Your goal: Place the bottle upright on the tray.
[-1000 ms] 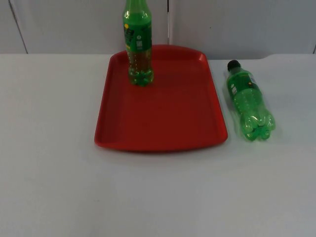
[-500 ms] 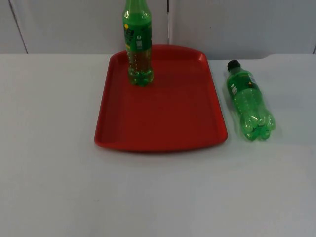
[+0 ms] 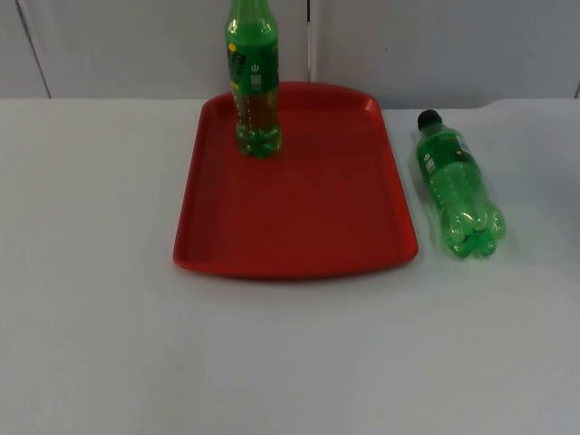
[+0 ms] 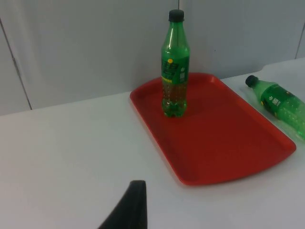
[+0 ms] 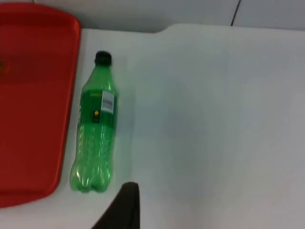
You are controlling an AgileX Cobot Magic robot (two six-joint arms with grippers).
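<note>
Bottles come in a pair here, both green with black caps. One standing bottle [image 3: 253,82] is upright on the red tray [image 3: 299,217], near the tray's far edge toward its left corner; the left wrist view shows it [image 4: 175,67] squarely on its base with the cap on. The other, the lying bottle [image 3: 456,186], rests on its side on the white table [image 3: 109,317] just beside the tray's right edge, apart from it, cap pointing toward the grey wall [image 3: 435,45] and base toward the near side. The right wrist view shows it [image 5: 94,126] running roughly parallel to the tray rim [image 5: 66,119].

As a judgement, the task is half done at most: one bottle is placed, while the one on the table is not yet picked up, stood up, or moved onto the tray, which has plenty of bare floor for it.

A single black fingertip of the left gripper [image 4: 129,207] looks over the table from the left of the tray, and one of the right gripper [image 5: 123,207] is high above the table. Whether either claw is wide or narrow I cannot tell; neither is holding anything that can be seen.
</note>
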